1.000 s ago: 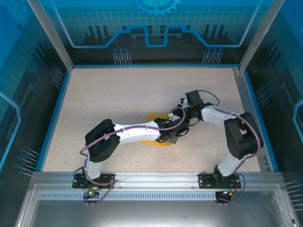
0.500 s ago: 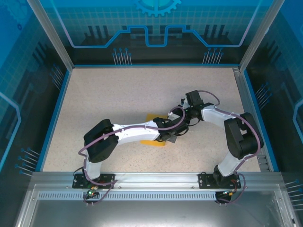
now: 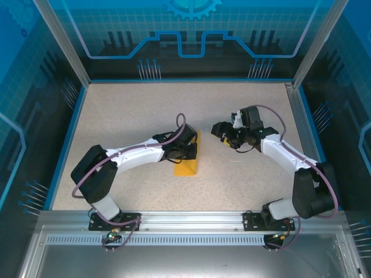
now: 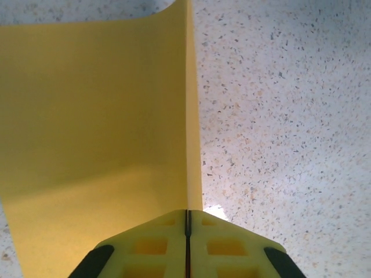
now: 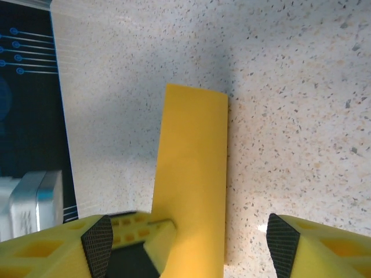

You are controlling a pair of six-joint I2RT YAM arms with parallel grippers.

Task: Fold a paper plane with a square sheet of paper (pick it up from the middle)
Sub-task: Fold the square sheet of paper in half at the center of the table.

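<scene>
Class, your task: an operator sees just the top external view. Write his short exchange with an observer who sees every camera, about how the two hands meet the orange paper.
Operator: Does the left hand grip the paper?
Observer: Yes; the left wrist view shows its fingers pressed together, paper running out from between them.
Operator: And the right hand?
Observer: The right wrist view shows its fingers wide apart, gripping nothing.

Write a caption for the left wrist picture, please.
Left claw pinches the edge of the yellow paper over the speckled table.
</scene>
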